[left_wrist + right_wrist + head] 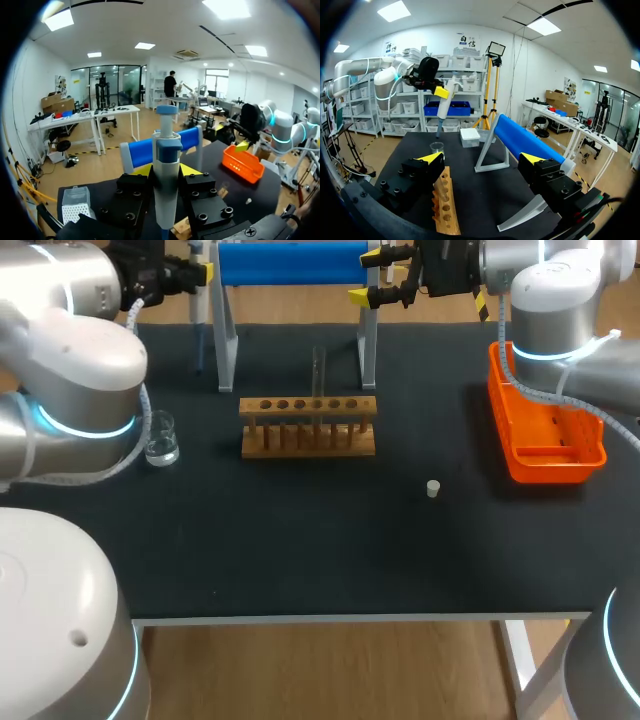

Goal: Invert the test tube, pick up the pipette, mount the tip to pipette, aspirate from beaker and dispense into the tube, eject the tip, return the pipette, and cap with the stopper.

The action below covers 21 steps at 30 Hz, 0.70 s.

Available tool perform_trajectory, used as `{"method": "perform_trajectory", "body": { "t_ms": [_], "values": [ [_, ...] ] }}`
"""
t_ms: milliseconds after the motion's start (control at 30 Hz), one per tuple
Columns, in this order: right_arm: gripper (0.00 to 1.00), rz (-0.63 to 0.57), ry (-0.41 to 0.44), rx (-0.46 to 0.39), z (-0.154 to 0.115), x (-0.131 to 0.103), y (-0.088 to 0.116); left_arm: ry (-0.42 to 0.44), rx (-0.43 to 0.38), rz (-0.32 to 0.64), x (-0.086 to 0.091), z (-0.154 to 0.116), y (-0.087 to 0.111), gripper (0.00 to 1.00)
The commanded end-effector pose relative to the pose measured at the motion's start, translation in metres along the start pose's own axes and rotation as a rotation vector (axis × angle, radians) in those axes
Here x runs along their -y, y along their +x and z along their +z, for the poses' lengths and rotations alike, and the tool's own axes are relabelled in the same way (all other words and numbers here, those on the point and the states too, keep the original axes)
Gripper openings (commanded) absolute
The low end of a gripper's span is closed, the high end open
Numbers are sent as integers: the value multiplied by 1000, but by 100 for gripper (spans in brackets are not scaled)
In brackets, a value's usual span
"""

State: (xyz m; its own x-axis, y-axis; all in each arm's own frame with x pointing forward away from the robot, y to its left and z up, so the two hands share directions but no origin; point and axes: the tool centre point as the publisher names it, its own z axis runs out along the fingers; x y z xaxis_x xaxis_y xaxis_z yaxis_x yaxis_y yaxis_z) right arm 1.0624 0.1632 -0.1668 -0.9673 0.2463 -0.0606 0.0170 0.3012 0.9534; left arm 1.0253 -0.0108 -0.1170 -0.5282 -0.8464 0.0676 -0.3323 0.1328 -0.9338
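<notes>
**Q:** Item in hand, and by what is it held?
**A:** White-and-blue plastic pipette, upright, clamped between the yellow-tipped fingers of the left gripper. It is held above the back left corner of the black worktop. Whether a tip is already fitted cannot be told.

**Q:** The other gripper?
**A:** Right gripper: fingers spread wide, nothing between them. It is held high over the back edge, right of the middle.

**Q:** Remaining items?
**A:**
- White tip box, set toward the left edge, below and beside the pipette.
- Clear glass beaker, near the left edge.
- Clear glass test tube, stood upright in the wooden rack with a row of holes at the worktop's middle.
- Small white stopper, right of the middle, apart from the rack.

**Q:** Which step is judged in hand, and how is it best done?
**A:** Tip mounting is judged next.
- The shaft should be held vertical and centred over a single tip.
- It should then be pressed straight down until a seal is made. A slanted approach could seat the tip crooked or shift the box.
- The clamp should be firm, so that the pipette is not pushed up through the fingers.
</notes>
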Motion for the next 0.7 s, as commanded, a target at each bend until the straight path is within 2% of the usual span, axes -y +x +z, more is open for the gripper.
{"method": "perform_trajectory", "body": {
  "t_ms": [33,700],
  "values": [
    [100,1,3,-3,-1,0,0,17,28,-13,1,15,1,0],
    [100,1,3,-3,-1,0,0,33,123,-95,3,49,-11,0]
  ]
}}
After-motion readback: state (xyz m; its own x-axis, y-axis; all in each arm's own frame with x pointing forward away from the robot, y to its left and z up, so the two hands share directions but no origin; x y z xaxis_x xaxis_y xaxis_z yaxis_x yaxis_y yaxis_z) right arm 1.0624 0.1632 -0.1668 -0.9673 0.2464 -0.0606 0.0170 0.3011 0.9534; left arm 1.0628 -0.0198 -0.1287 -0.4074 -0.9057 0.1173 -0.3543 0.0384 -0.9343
